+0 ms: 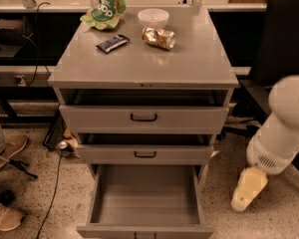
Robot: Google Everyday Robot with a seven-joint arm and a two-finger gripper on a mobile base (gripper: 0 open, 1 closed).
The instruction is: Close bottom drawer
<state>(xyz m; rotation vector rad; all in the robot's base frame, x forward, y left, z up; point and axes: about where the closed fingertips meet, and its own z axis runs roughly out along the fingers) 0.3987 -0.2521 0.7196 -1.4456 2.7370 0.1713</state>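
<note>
Partly cropped bottom drawer (144,199), hand (248,189) rightward.

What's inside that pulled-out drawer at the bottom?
The bottom drawer shows only its bare grey floor and walls. Its rear, under the middle drawer, is hidden. The gripper hangs outside it, on the picture's right.

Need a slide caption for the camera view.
Bottom drawer stands open and empty; tool hangs low right of the cabinet, apart from it.
</note>
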